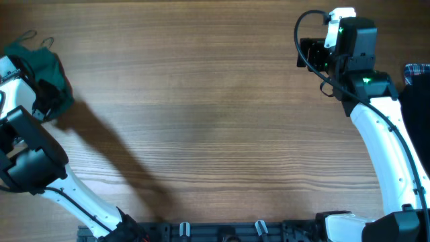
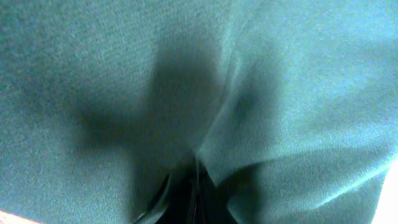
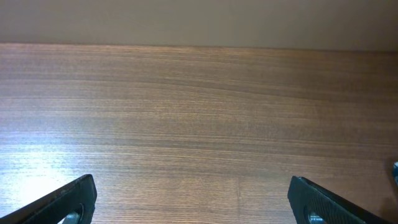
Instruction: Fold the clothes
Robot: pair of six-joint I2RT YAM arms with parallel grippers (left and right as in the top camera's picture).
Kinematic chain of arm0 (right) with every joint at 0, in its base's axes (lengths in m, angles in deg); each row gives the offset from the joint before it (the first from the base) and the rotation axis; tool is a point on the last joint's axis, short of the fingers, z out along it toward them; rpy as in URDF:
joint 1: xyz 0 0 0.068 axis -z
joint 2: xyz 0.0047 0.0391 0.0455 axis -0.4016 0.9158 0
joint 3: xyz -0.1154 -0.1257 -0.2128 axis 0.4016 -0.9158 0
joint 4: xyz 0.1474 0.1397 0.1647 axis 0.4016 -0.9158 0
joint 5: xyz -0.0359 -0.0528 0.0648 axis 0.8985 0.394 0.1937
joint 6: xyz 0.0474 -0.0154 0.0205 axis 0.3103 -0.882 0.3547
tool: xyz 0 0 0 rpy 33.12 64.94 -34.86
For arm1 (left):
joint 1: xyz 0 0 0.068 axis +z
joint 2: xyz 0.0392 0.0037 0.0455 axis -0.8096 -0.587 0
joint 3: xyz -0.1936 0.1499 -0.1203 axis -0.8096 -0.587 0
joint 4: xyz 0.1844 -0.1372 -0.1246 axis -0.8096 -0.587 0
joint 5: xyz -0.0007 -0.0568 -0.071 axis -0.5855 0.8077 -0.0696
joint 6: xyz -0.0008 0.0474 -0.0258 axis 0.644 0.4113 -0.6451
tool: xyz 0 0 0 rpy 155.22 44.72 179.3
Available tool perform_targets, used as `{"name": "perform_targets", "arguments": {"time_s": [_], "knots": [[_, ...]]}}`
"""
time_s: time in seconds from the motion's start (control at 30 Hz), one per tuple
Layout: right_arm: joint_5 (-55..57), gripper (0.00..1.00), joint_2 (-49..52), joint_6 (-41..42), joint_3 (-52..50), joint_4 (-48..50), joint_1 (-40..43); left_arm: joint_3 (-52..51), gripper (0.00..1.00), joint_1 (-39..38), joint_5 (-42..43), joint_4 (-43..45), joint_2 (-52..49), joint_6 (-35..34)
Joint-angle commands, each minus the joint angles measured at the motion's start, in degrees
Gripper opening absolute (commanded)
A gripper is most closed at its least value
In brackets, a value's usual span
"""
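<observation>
The clothes (image 1: 57,70), one dark green garment, sit bunched in a heap at the far left edge of the tabletop (image 1: 201,101), thin cord loops (image 1: 30,35) poking out at the top, and the left end effector (image 1: 48,99) is right down in the pile! From overhead its tips vanish into the fabric. The left wrist camera gives nothing but green cloth wall to wall, creased down the middle, with a dark slit at the bottom, so whether it is clamped on fabric or just pressed against it, I can't tell. This looks like the very start: the heap needs bringing to the open middle and spreading flat before any fold. To do that well, I'd say take one edge or corner only, not a fistful of layers, and pull low and steady so it unrolls rather than travels as a lump. Across the bare middle now to the right end effector (image 3: 191,186): its wrist camera shows what overhead can't, both fingers spread wide, nothing between them, only wood grain below. At the far right edge a plaid cloth (image 1: 418,69) peeks in, well apart from the action.
</observation>
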Motion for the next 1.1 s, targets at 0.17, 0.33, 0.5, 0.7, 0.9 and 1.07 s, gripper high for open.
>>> {"name": "perform_targets", "arguments": {"time_s": [0.17,0.33,0.5,0.7,0.9,1.07], "knots": [[0.83,1.00,0.46,0.68,-0.15,0.13,-0.02,-2.27,0.04,0.66,-11.58,-8.11,12.02,0.68],[0.83,1.00,0.46,0.68,-0.15,0.13,-0.02,-2.27,0.04,-1.64,-4.61,-6.62,19.98,0.66],[0.83,1.00,0.46,0.70,-0.15,0.13,-0.02,-2.45,0.04,-7.69,1.01,-6.69,16.70,3.91],[0.83,1.00,0.46,0.68,-0.15,0.13,-0.02,-2.45,0.04,-9.92,-3.28,-7.02,6.49,5.44],[0.83,1.00,0.46,0.68,-0.15,0.13,-0.02,-2.45,0.04,-9.81,-5.99,-7.72,0.98,8.31],[0.83,1.00,0.46,0.68,-0.15,0.13,-0.02,-2.45,0.04,-9.46,-13.77,-9.25,1.01,17.62]]}}
